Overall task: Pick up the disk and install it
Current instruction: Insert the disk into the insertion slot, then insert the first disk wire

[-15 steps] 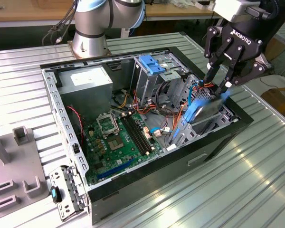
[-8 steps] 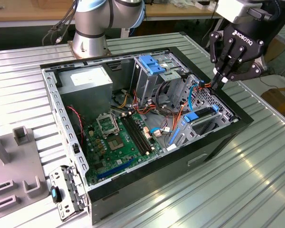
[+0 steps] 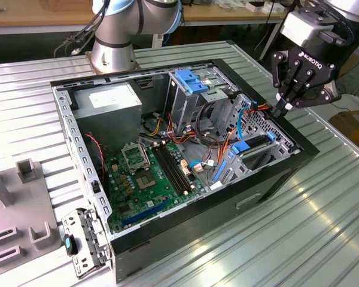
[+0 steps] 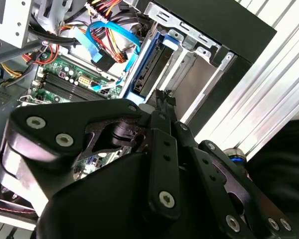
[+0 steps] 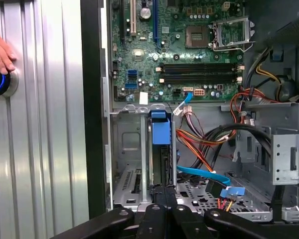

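Ribbed metal worktop [image 3: 323, 197], with an open PC case [image 3: 269, 185] lying on its side and the motherboard [image 3: 149, 173] facing up. My gripper [image 3: 281, 109] is pinched closed with nothing in it, hanging right over the drive cage [image 3: 275, 128] at the case's front corner. The disk [image 3: 258, 145] sits on edge down in a cage slot, and its blue rail [image 5: 159, 132] shows in the first wrist view. Can't tell if my fingertips touch it.

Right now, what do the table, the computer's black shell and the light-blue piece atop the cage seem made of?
Table: bare ribbed metal, probably aluminium, by its dull silver sheen. Black shell: seemingly sheet metal painted matt black, thin folded edges. Light-blue piece: likely moulded plastic, with even colour and soft gloss.
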Available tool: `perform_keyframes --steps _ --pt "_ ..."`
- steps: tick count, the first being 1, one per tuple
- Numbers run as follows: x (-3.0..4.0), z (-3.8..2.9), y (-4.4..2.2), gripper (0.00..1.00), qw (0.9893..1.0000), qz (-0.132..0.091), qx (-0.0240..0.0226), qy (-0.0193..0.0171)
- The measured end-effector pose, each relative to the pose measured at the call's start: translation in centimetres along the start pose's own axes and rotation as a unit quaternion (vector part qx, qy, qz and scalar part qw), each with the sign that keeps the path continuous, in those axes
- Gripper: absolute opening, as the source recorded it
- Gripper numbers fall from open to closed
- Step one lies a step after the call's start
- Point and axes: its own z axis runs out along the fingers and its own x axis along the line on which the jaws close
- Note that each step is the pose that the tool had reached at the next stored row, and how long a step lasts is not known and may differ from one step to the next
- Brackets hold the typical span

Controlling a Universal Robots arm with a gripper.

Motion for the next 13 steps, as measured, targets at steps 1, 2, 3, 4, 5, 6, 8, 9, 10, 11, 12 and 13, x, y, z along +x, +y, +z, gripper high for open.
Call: perform_keyframes --steps 1,2,3,4,5,6,8,9,10,11,12,13 --pt "0.00 0.03 -0.01 0.11 1.0000 0.000 0.0000 0.0000" --pt "0.00 0.09 -0.01 0.11 1.0000 0.000 0.0000 0.0000" --pt "0.00 0.13 -0.02 0.11 1.0000 0.000 0.0000 0.0000" --pt "0.00 0.16 -0.02 0.11 1.0000 0.000 0.0000 0.0000" --pt "0.00 0.16 -0.02 0.11 1.0000 0.000 0.0000 0.0000" --pt "0.00 0.16 -0.03 0.11 0.9999 -0.012 0.0001 -0.0003" --pt "0.00 0.19 -0.04 0.11 0.9987 -0.051 0.0002 -0.0014" --pt "0.00 0.21 -0.14 0.11 0.9977 -0.068 0.0003 -0.0019" --pt "0.00 0.22 -0.19 0.11 0.9972 -0.075 0.0004 -0.0021" --pt "0.00 0.24 -0.32 0.11 0.9968 -0.080 0.0004 -0.0023" --pt "-0.04 0.33 -1.00 0.11 0.9965 -0.084 0.0004 -0.0021" --pt "-0.16 0.52 -2.00 0.11 0.9962 -0.088 0.0004 -0.0019"
